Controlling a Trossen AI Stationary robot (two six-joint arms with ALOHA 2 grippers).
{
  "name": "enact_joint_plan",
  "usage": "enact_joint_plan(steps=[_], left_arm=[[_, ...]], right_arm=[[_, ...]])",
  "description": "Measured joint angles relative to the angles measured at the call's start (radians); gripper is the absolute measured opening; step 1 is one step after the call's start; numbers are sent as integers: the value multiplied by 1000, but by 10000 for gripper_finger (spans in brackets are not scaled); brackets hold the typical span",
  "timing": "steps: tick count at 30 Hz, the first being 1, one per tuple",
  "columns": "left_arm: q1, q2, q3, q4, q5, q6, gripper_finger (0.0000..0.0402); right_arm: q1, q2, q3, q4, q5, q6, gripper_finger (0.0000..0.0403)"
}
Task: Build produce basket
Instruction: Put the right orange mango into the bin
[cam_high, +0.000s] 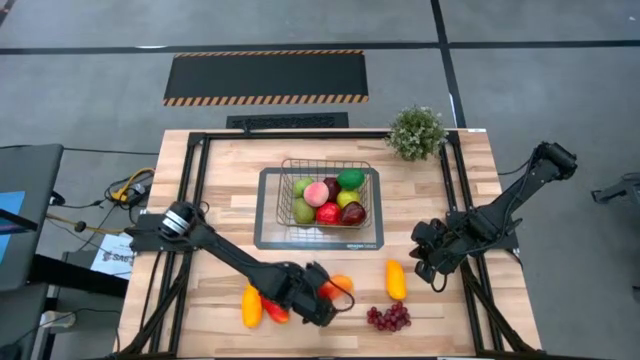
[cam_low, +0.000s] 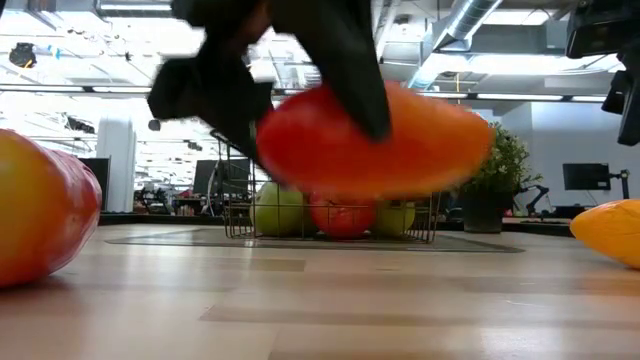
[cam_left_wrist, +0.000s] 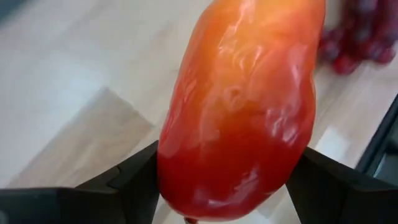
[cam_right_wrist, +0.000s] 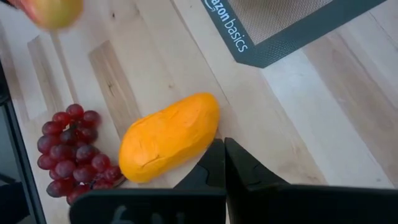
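Note:
My left gripper (cam_high: 328, 296) is near the table's front edge, shut on a glossy red-orange fruit (cam_low: 370, 140) that is off the table. The wire mesh basket (cam_high: 325, 195) stands on a grey dark-rimmed mat (cam_high: 268, 235) at the table's middle and holds several green, red, pink and maroon fruits. On the wood lie a yellow-and-red fruit (cam_high: 252, 305), a red one (cam_high: 276, 312), an orange-yellow fruit (cam_right_wrist: 168, 137) and a purple grape bunch (cam_right_wrist: 71, 149). My right gripper (cam_right_wrist: 224, 163) is shut and empty, just right of the orange-yellow fruit. My left gripper pinches the red-orange fruit between its two fingers (cam_left_wrist: 134, 180), one on each side of its near end (cam_left_wrist: 217, 180). The fingers lie across the long fruit and come slanting down from the table's left. The fruit lies about level, lifted clear of the table (cam_low: 320, 300).
A bushy green potted plant (cam_high: 416, 132) stands at the table's far right. Dark frame rails (cam_high: 195, 180) run along the table's left and right sides. Bare wood (cam_high: 330, 335) lies along the front edge between the loose fruits.

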Motion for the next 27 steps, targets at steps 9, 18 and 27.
enact_joint_plan(steps=[9, 18, 27], left_arm=[[105, -171, 0, -211, -214, -256, 267], [328, -230, 0, -363, -223, -250, 267], [455, -234, 0, -545, -253, -307, 269]], right_arm=[[-15, 0, 0, 0, 13, -3, 7], [-44, 0, 0, 4, 13, -3, 7], [-53, 0, 0, 4, 13, 13, 7]])
